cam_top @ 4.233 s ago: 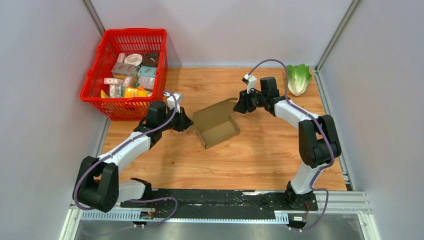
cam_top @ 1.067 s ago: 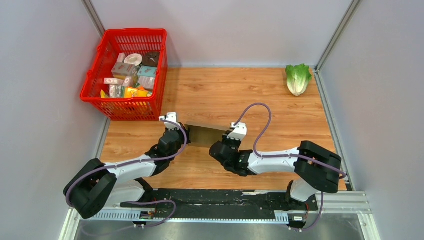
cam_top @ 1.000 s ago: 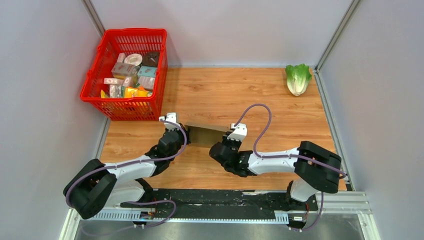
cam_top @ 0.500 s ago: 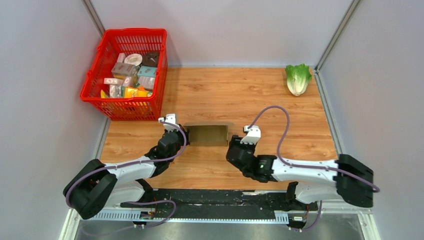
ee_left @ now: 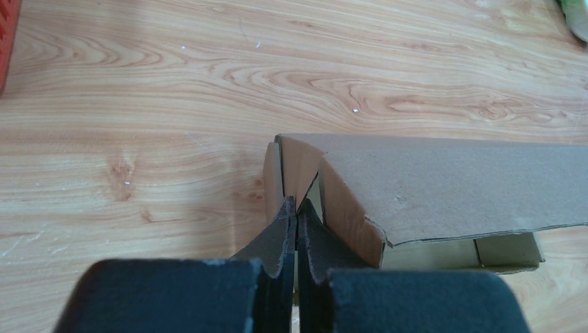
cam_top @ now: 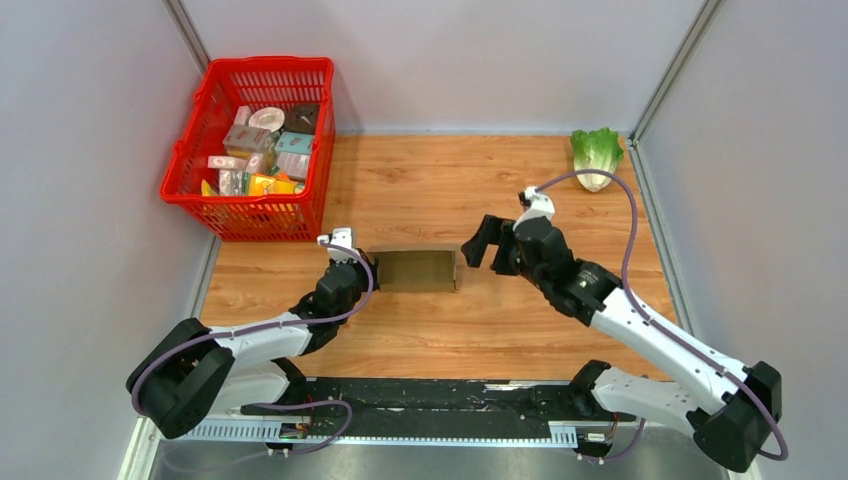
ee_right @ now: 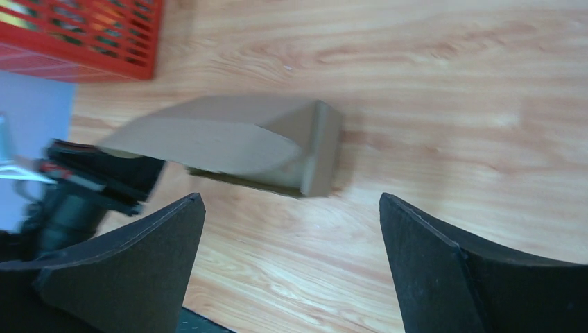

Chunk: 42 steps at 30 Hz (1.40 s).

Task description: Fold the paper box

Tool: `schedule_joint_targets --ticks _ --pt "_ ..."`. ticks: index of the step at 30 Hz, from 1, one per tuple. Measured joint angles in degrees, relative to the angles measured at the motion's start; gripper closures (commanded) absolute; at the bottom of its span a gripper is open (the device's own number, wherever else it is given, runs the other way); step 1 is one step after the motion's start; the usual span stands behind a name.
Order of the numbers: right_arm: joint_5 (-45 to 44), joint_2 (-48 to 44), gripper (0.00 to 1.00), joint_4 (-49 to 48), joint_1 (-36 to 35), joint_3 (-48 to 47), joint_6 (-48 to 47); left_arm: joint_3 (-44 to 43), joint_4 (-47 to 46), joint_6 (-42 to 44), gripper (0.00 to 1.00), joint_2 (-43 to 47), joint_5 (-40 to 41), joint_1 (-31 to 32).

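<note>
The paper box (cam_top: 417, 270) is a small brown cardboard box lying on the wooden table with its lid raised. My left gripper (cam_top: 367, 271) is at the box's left end, shut on the end wall. In the left wrist view the fingertips (ee_left: 287, 211) pinch thin cardboard at that end of the paper box (ee_left: 444, 180). My right gripper (cam_top: 484, 246) hovers just right of the box, open and apart from it. In the right wrist view the paper box (ee_right: 236, 139) lies ahead of the wide-open right gripper (ee_right: 291, 198), which holds nothing.
A red basket (cam_top: 205, 190) with several small printed packages stands at the back left; its corner (ee_right: 83, 35) shows in the right wrist view. A lettuce (cam_top: 597, 155) lies at the back right corner. Grey walls close in both sides.
My right gripper has opened, let go of the box and swung from its near right corner up to its right side. The lid stays raised. The left gripper has moved a little.
</note>
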<state>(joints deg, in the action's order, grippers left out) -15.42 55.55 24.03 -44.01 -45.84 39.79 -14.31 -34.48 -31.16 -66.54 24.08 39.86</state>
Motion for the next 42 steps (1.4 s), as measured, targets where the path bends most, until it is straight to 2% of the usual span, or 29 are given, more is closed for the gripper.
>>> schedule_joint_targets --ticks 8,14,17,18,20,21,24,29,37,42 --pt "10.3 16.0 0.0 -1.3 2.8 -15.6 -7.3 -0.3 2.1 0.4 1.0 0.2 -0.2 0.1" --pt "12.6 25.7 0.01 -1.6 3.0 -17.5 -12.5 -0.7 5.6 0.6 0.97 2.3 -1.3 0.2" --pt "13.4 26.9 0.02 -1.9 3.0 -17.4 -13.6 -1.1 7.5 0.7 0.87 3.2 -1.7 0.2" --pt "13.8 26.9 0.02 -2.9 3.0 -16.9 -13.9 -1.2 8.1 0.7 0.76 3.5 -1.9 0.2" --pt "14.5 26.6 0.02 -4.8 3.0 -15.9 -14.4 -1.2 9.7 0.9 0.64 4.1 -2.5 0.2" --pt "15.1 26.4 0.02 -6.1 3.0 -14.8 -14.6 -1.2 10.6 1.0 0.54 4.5 -2.9 0.2" --pt "15.9 25.9 0.02 -7.7 3.0 -12.9 -15.1 -1.2 14.4 0.8 0.5 6.6 -4.3 0.2" --pt "17.1 25.5 0.02 -10.1 3.0 -10.1 -15.2 -1.3 22.7 0.4 0.48 12.8 -8.2 0.2" --pt "18.1 24.8 0.02 -13.3 3.0 -7.8 -15.2 -2.0 43.7 -1.6 0.49 34.3 -16.0 0.2" --pt "19.5 24.7 0.02 -14.9 3.0 -6.1 -15.2 -6.1 54.5 -2.9 0.49 41.1 -21.7 0.2"
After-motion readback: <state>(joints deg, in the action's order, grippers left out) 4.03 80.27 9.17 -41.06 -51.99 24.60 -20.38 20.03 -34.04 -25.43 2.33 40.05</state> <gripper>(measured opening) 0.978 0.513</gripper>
